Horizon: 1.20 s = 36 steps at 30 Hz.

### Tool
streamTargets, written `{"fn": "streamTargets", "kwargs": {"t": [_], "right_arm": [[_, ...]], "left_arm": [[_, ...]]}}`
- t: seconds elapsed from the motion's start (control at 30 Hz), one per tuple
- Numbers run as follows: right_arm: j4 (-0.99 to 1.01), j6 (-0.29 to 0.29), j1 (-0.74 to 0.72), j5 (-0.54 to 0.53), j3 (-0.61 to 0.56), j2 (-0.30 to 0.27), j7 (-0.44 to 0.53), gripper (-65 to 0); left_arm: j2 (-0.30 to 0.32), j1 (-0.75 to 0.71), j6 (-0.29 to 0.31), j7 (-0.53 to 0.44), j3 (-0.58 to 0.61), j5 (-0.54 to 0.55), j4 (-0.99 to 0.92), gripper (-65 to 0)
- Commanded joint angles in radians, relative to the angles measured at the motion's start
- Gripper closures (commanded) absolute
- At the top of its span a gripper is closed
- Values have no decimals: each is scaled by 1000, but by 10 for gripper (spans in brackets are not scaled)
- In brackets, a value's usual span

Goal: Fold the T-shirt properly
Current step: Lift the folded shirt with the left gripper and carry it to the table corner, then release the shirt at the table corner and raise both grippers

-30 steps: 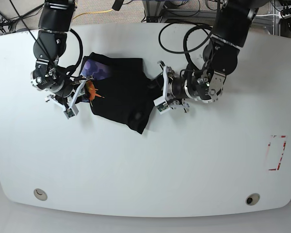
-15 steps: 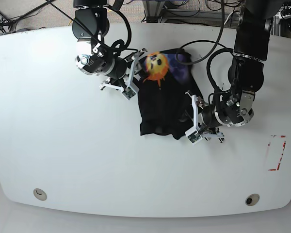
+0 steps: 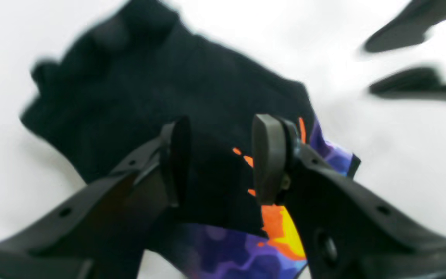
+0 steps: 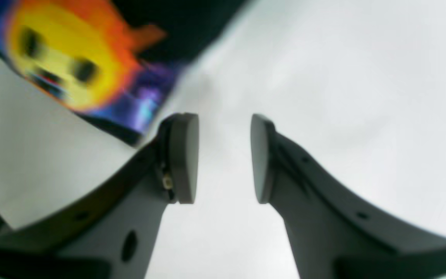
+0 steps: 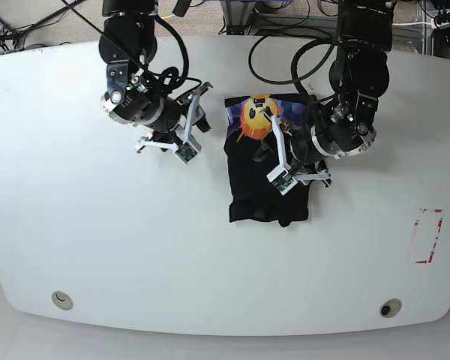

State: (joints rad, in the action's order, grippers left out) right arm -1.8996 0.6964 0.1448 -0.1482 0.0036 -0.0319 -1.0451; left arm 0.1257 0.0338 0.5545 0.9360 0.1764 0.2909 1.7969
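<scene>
The T-shirt (image 5: 266, 176) lies on the white table as a compact black packet, with the orange, yellow and purple print (image 5: 253, 112) facing up at its far end. My left gripper (image 5: 275, 161) hovers over the shirt's right half, open. In the left wrist view (image 3: 221, 159) its fingers straddle black cloth (image 3: 168, 85) without pinching it. My right gripper (image 5: 197, 111) is open and empty, just left of the shirt and apart from it. In the right wrist view (image 4: 223, 159) it is over bare table, with the blurred print (image 4: 72, 62) at upper left.
The white table (image 5: 135, 240) has a curved front edge with two round holes (image 5: 62, 300) (image 5: 390, 307). A red-marked rectangle (image 5: 427, 236) is at the right. Cables and equipment (image 5: 240, 15) sit behind the far edge.
My right gripper has let go of the printed edge and drawn back to the left. The shirt now lies flatter and more squared. My left gripper has moved up over the shirt.
</scene>
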Motion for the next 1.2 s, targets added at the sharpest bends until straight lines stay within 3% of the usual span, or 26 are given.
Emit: {"fn": "streamTargets", "kwargs": {"t": [0.0, 0.17, 0.27, 0.4, 0.53, 0.8, 1.03, 1.17], "right_arm": [[-36, 2, -9, -31, 39, -23, 19, -209], [-34, 2, 6, -31, 210, -30, 19, -209], [-34, 2, 6, -32, 279, -33, 19, -209], [-39, 2, 14, -32, 306, -52, 19, -209], [-39, 2, 31, -32, 309, -59, 19, -209], [-94, 2, 51, -32, 307, -55, 12, -209], [-111, 2, 51, -32, 307, -55, 4, -209], [-116, 2, 54, -32, 307, -55, 4, -209]], "left_arm": [[-14, 2, -46, -27, -4, 17, -1, -247], [-34, -61, -187, -222, -2, 17, -104, -247], [-34, -71, -242, -315, -2, 17, -216, -247], [-31, -67, -244, -338, 10, 17, -363, -247], [45, -79, -239, -337, -45, 26, -372, -247], [271, -185, -70, -337, -282, 78, -366, -247], [450, -202, 137, -341, -556, 74, -581, -247], [547, -179, 144, -352, -622, 74, -714, -247]]}}
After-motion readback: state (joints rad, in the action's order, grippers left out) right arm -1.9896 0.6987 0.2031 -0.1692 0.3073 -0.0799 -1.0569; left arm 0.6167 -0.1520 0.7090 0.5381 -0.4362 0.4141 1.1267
